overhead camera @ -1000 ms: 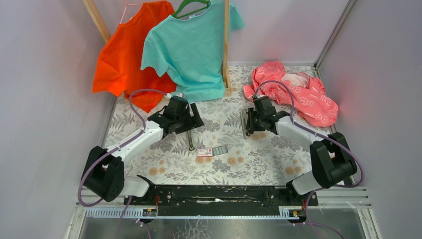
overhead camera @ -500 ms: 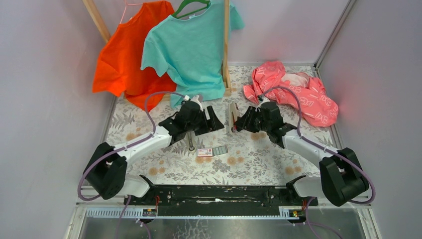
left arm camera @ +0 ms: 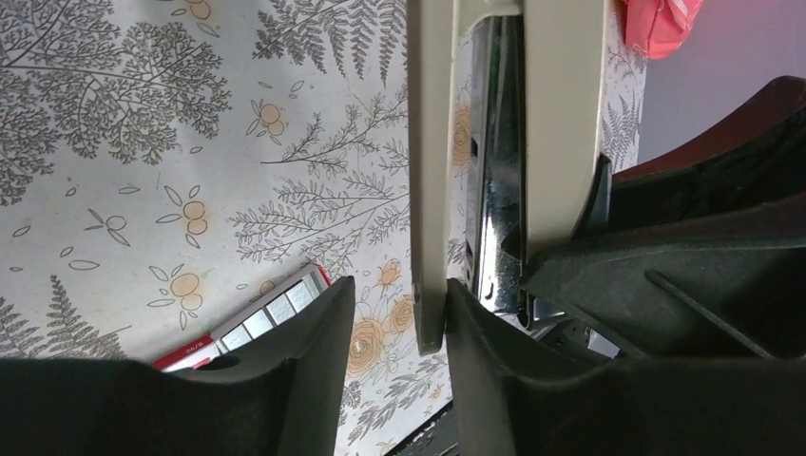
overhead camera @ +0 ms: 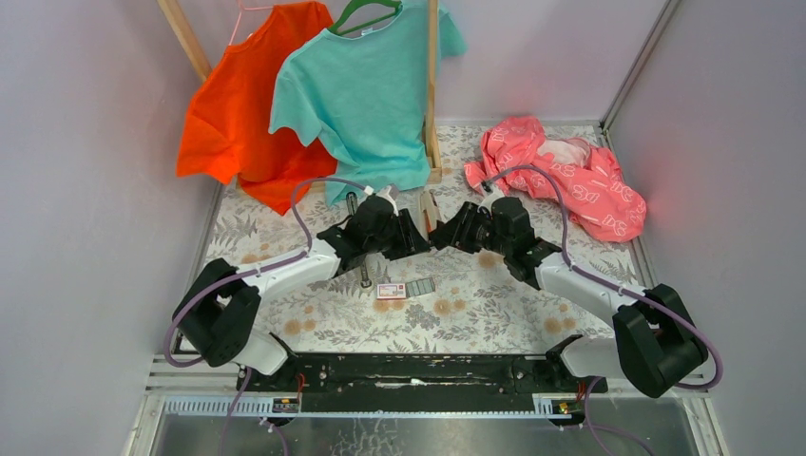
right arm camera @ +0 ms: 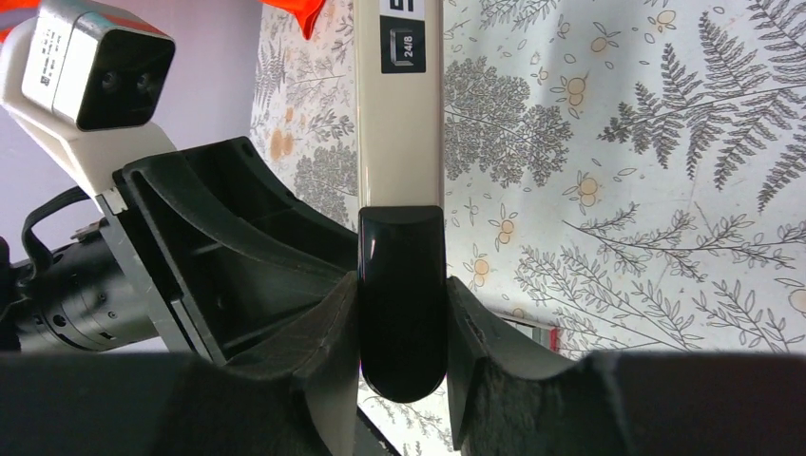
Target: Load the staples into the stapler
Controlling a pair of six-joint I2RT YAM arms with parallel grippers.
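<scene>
The stapler (overhead camera: pixel 430 211), beige with a black end, hangs in the air above the middle of the table. My right gripper (right arm camera: pixel 401 280) is shut on its black end (right arm camera: pixel 401 313); in the top view this gripper (overhead camera: pixel 449 234) comes in from the right. My left gripper (overhead camera: pixel 414 236) meets it from the left. In the left wrist view the stapler (left arm camera: pixel 563 114) stands spread open, showing its metal channel (left arm camera: pixel 494 190). Its thin beige arm (left arm camera: pixel 428 190) lies between my left gripper's (left arm camera: pixel 399 290) fingers, against the right one, with a gap to the left one. The staples box (overhead camera: pixel 404 289) lies on the cloth below; the left wrist view shows the staples (left arm camera: pixel 266 318) too.
A dark rod (overhead camera: pixel 365 273) lies left of the staples box. An orange shirt (overhead camera: pixel 233 114) and a teal shirt (overhead camera: pixel 366 95) hang from a wooden rack at the back. A pink garment (overhead camera: pixel 561 176) is heaped at the back right. Grey walls close both sides.
Both arms have swung inward to the centre. The right one carried the stapler there and tipped it up. The left gripper's fingers have narrowed around the stapler's beige arm.
</scene>
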